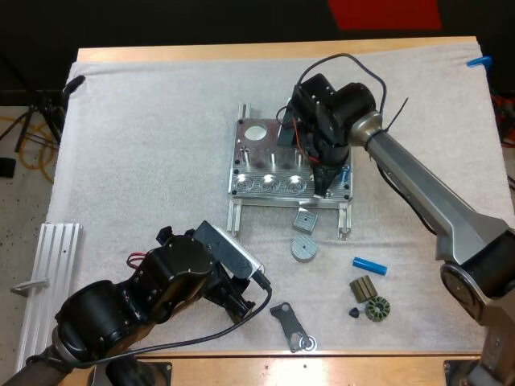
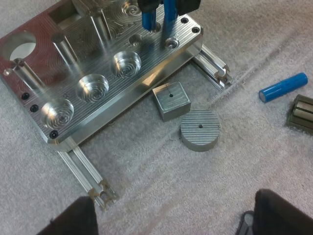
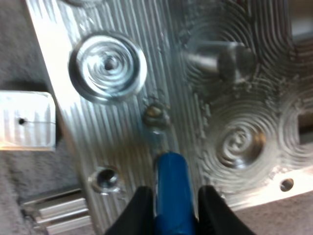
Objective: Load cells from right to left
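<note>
Right wrist view has the cell (image 3: 170, 174) clamped between the two fingers of my right gripper (image 3: 172, 198), pressed on from both sides. Its free end points at the top face of the fixture (image 3: 122, 137), close to a small hole between two round pockets. Whether the end touches the metal I cannot tell. From the high view my right gripper (image 1: 323, 186) is over the fixture's right end, at the front row. In the left wrist view the three front pockets left of it are empty.

My left gripper (image 2: 178, 210) hangs near the fixture's front side, fingers wide apart with nothing between them. A spare cell (image 1: 369, 265) lies on its side on the mat (image 1: 145, 145), off the fixture's front right corner and well apart from it. A square block (image 1: 306, 219) and a round disc (image 1: 303, 248) lie just in front of the fixture.

I judge the cell light and stiff, with a smooth blue sleeve — slippery against flat fingers and likely to pivot if it catches a pocket rim. I would hold it across the round body, on the upper half, leaving the lower part free to enter a pocket. The grip should be firm but not crushing, since a thin can may dent. The spare one would have to be taken across its middle and then tipped upright.

I can read no brand, label or writing on the cells, the fixture or the loose parts.
</note>
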`<control>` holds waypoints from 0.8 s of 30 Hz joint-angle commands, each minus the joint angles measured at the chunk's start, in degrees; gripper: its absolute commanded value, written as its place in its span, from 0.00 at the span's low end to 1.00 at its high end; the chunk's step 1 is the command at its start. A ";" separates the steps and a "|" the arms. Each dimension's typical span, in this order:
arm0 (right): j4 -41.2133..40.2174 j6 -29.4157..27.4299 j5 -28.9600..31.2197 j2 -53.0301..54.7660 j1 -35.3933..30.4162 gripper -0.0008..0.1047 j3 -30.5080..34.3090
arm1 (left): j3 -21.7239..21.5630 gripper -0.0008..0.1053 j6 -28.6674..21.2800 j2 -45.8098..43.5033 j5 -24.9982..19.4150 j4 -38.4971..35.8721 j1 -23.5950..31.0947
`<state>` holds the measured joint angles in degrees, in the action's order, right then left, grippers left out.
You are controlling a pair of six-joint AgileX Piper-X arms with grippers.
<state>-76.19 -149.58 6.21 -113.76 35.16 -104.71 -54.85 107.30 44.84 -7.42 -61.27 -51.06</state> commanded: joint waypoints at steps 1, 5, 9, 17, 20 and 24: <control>0.23 -1.24 1.31 0.26 -0.13 0.11 -0.59 | -0.33 0.62 0.14 -0.32 -1.47 -0.19 -0.09; 0.37 -1.35 1.33 0.16 -0.13 0.11 -0.59 | -0.33 0.62 0.14 -0.32 -1.47 -0.19 -0.09; 0.37 -1.51 -0.02 -0.26 -0.13 0.11 -0.59 | -0.33 0.62 0.14 -0.32 -1.47 -0.19 -0.09; 0.23 -1.51 0.14 -1.61 -0.13 0.11 -0.59 | -0.33 0.62 0.14 -0.32 -1.47 -0.19 -0.09; -0.67 -1.51 0.39 -1.61 -0.13 0.11 -0.59 | -0.33 0.62 0.14 -0.32 -1.47 -0.19 -0.09; -2.26 -1.51 -0.13 -1.61 -0.13 0.11 -0.59 | -0.33 0.62 0.14 -0.32 -1.47 -0.19 -0.09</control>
<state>-77.17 -150.40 6.92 -115.55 35.16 -104.71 -54.85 107.31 44.84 -7.42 -61.27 -51.06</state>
